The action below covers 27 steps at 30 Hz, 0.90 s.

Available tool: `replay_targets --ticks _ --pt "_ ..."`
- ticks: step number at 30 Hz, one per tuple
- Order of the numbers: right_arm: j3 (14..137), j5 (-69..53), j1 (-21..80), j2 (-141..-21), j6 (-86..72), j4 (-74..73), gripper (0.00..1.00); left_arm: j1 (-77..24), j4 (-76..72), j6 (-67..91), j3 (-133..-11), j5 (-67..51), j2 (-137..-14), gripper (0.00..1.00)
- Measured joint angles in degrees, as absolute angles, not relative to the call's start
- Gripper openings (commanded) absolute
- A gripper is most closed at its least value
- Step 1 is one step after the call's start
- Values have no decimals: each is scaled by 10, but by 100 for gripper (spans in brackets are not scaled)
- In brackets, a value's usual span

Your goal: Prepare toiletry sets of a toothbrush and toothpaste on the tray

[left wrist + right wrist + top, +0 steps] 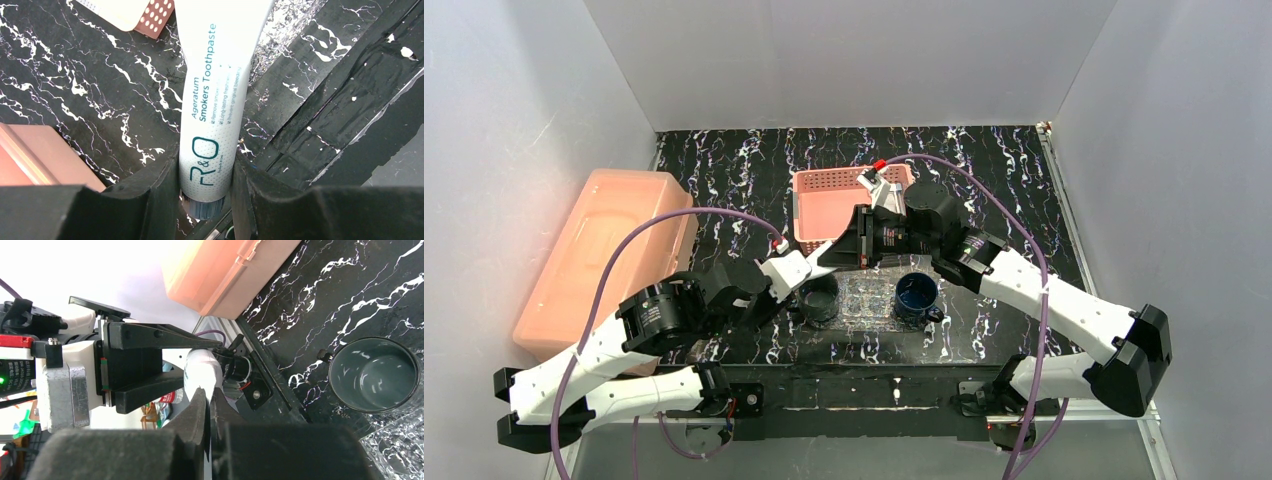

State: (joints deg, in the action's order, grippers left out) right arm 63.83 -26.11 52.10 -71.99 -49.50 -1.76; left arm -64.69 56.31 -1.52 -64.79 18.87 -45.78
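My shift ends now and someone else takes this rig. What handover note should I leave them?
Left gripper: shut on the toothpaste tube, cap end between its fingers.
Right gripper: jaws closed to a sliver, apparently pinching the tube's far end.
Tray: between the grey cup and the blue cup; no paste or brush on it.
Toothbrush: not seen in any view.
Done: tube is in hand. Left: set it on the tray, find and add a toothbrush.

The left claw [205, 175], its toothpaste tube [215, 85] and the right claw [209, 407] crowded above the dark cup [819, 297]; the pink basket [824, 182] walled the far side; far-right tabletop [1014, 185] lay open.
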Motion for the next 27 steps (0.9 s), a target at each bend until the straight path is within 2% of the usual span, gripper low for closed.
replay_targets --ticks 7,11,13,16,22,27 --pt "638 -261 520 -722 -496 -15 1 -647 561 -16 -644 194 -457 1" --pt "638 -259 520 -722 -493 -15 1 -647 558 -16 -641 196 -455 30" --pt "638 -258 520 -722 -493 -15 1 -647 557 -17 -641 196 -454 35" --pt "638 -256 520 -721 -489 -16 1 -647 552 -19 -637 197 -450 50" --pt "638 -242 521 -717 -453 -49 1 -647 538 -16 -632 190 -450 67" --pt "638 -227 521 -713 -430 -79 1 -648 530 -11 -632 186 -460 76"
